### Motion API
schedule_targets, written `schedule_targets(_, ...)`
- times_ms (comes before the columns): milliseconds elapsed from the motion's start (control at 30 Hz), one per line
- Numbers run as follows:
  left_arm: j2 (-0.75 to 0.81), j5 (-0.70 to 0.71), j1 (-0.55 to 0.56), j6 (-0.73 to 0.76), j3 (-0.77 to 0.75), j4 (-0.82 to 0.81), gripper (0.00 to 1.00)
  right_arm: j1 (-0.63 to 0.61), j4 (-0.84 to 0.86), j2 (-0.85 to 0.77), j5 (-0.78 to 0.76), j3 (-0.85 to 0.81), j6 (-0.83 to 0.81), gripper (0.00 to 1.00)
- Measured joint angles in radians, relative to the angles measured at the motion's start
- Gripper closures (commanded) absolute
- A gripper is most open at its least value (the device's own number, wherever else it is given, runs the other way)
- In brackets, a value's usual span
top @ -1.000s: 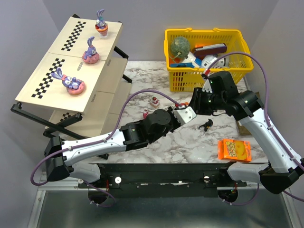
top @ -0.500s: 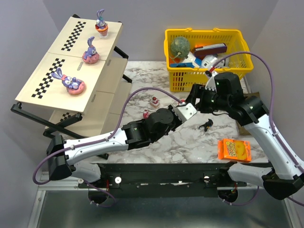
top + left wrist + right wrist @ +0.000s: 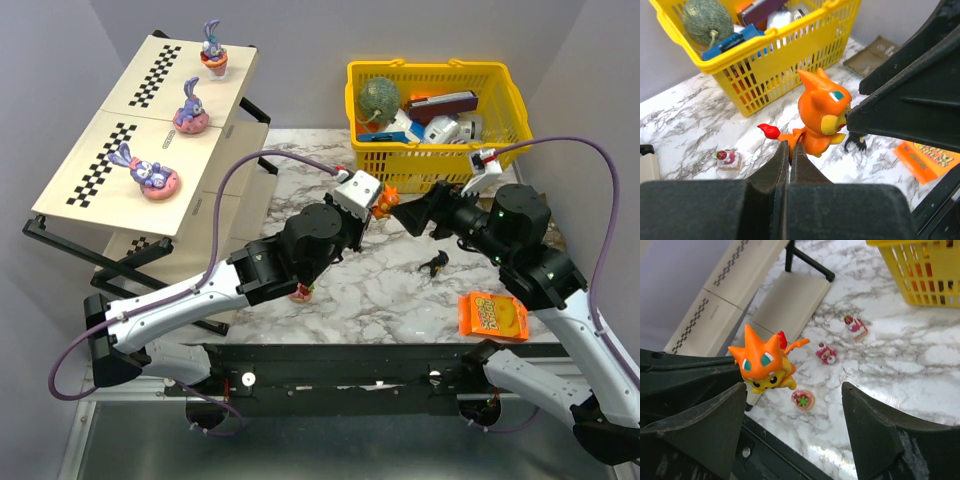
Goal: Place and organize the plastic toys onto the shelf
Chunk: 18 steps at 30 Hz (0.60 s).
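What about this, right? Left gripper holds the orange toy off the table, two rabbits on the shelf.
Wrong count: the top view shows three rabbits on the shelf, not two. The left gripper does hold the orange toy off the table.

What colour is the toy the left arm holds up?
The toy is orange, with yellow muzzle and red tail tip; left wrist view shows it best.

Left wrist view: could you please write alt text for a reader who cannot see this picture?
The left arm's jaws, shut, pinch an orange figurine by its lower part, above a marble table. Behind it stands a yellow basket holding a green ball; the right arm's black jaws fill the right side, close to the figurine's face.
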<state>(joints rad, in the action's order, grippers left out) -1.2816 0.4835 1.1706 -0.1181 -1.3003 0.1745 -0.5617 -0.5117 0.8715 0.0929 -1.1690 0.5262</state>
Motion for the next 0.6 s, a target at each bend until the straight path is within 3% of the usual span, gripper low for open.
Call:
schedule_targets(267, 0.015, 0.048, -0.005, -0.081, -0.049, 0.037, 1.00, 0.000, 0.227, 0.028, 0.020, -0.001, -0.074, 0.18)
schedule_targets(600, 0.015, 0.066, -0.018, -0.146, -0.114, 0.109, 1.00, 0.000, 0.299, 0.092, 0.112, -0.031, -0.109, 0.19)
